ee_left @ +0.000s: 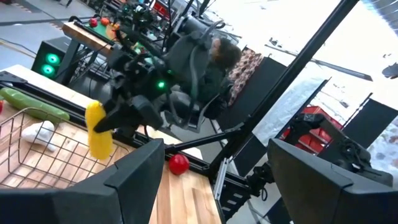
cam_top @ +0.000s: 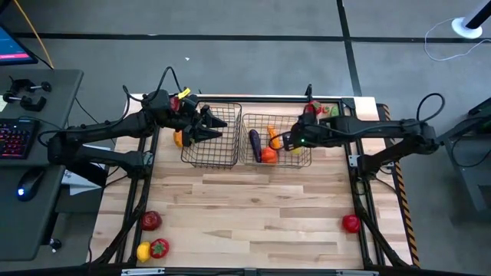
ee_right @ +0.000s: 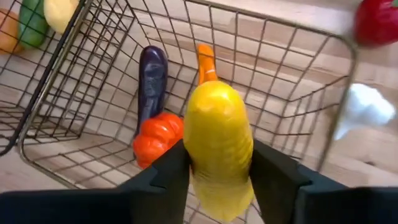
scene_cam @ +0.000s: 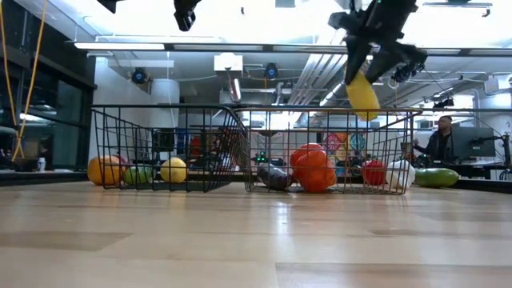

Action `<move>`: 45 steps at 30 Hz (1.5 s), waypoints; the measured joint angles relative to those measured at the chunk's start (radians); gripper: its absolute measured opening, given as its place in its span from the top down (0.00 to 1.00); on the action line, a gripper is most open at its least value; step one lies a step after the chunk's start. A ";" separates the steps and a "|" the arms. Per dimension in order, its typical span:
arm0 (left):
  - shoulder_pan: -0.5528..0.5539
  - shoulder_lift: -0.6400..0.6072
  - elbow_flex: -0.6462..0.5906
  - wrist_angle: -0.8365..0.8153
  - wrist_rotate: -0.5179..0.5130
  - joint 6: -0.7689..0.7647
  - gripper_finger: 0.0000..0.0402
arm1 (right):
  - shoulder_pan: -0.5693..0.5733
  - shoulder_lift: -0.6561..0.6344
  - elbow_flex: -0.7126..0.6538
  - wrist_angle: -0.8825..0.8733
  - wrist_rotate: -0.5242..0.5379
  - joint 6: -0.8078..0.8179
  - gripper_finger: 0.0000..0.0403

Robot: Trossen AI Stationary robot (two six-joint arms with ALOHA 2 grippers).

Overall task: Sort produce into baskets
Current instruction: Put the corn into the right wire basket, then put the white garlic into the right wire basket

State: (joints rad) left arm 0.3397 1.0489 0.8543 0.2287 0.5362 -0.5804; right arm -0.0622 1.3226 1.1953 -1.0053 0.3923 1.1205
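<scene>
Two dark wire baskets stand side by side at the table's far middle, the left basket (cam_top: 211, 138) and the right basket (cam_top: 278, 139). My right gripper (cam_top: 294, 143) hangs over the right basket, shut on a long yellow piece of produce (ee_right: 217, 143). Below it in that basket lie a purple eggplant (ee_right: 152, 78), an orange carrot (ee_right: 205, 59) and a round orange piece (ee_right: 158, 137). My left gripper (ee_left: 217, 186) is above the left basket, open with nothing between its fingers. My right gripper pinches the yellow piece between its two fingers (ee_right: 165, 177), one on each long side (ee_right: 239, 155). In the low view the hold is at its upper part (scene_cam: 358, 80). The fingers slant down from above. The piece hangs below them, clear of everything, its lower end at about rim height.
Orange, green and yellow pieces (scene_cam: 136, 171) lie at the left basket's far left side. Red, white and green pieces (scene_cam: 400, 174) lie by the right basket's far right. Near the front edge lie red and yellow pieces (cam_top: 151, 238) at left and a red one (cam_top: 351, 223) at right.
</scene>
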 joint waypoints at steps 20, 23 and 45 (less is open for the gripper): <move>0.000 0.000 0.000 0.000 -0.003 0.001 0.31 | -0.062 -0.030 0.133 0.078 0.090 -0.043 0.28; 0.000 0.000 0.000 -0.001 -0.003 -0.002 0.31 | -0.111 -0.038 0.165 -0.028 0.158 0.015 0.28; 0.000 0.000 0.000 -0.053 -0.069 -0.019 0.31 | -0.569 -0.141 -0.373 0.092 -0.119 0.251 0.28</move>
State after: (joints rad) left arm 0.3397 1.0492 0.8543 0.1761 0.4669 -0.5999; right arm -0.6315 1.1817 0.8222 -0.9131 0.2730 1.3718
